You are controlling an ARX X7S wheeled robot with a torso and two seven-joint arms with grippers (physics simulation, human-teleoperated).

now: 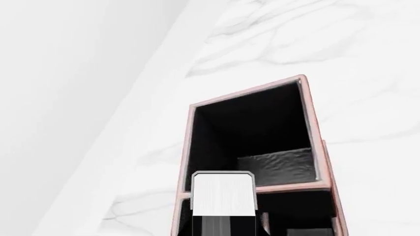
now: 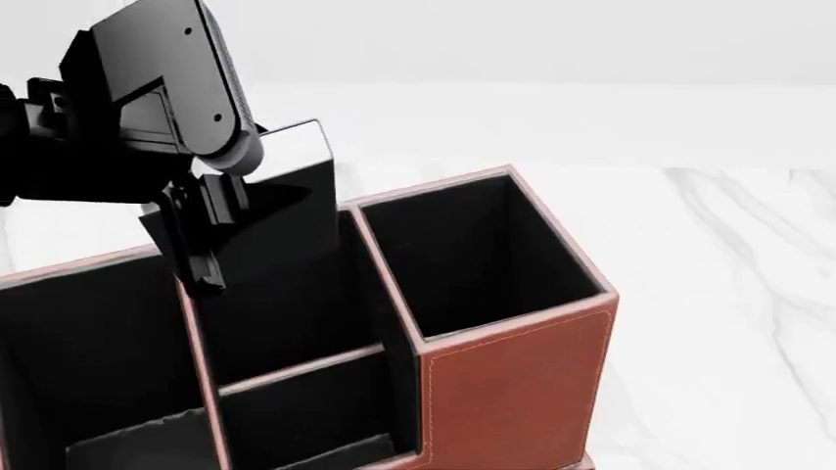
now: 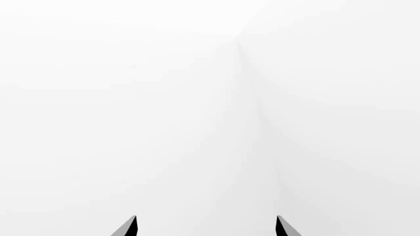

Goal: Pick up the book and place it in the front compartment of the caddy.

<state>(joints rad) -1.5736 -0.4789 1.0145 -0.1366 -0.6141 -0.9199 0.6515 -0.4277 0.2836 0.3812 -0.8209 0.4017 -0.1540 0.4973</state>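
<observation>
My left gripper is shut on the thin black book and holds it tilted over the caddy, a reddish-brown leather organiser with black-lined cells. The book's lower end hangs at the mouth of the rear compartment, the taller-walled middle cell behind the low cross divider. In the left wrist view the book's white page edge overlaps the caddy's stitched rim. My right gripper is open and empty against a white background, and does not show in the head view.
The square end cell lies right of the book, and a wide cell lies left of it. The lower-walled cell lies on the near side of the divider. The caddy stands on a white marble tabletop.
</observation>
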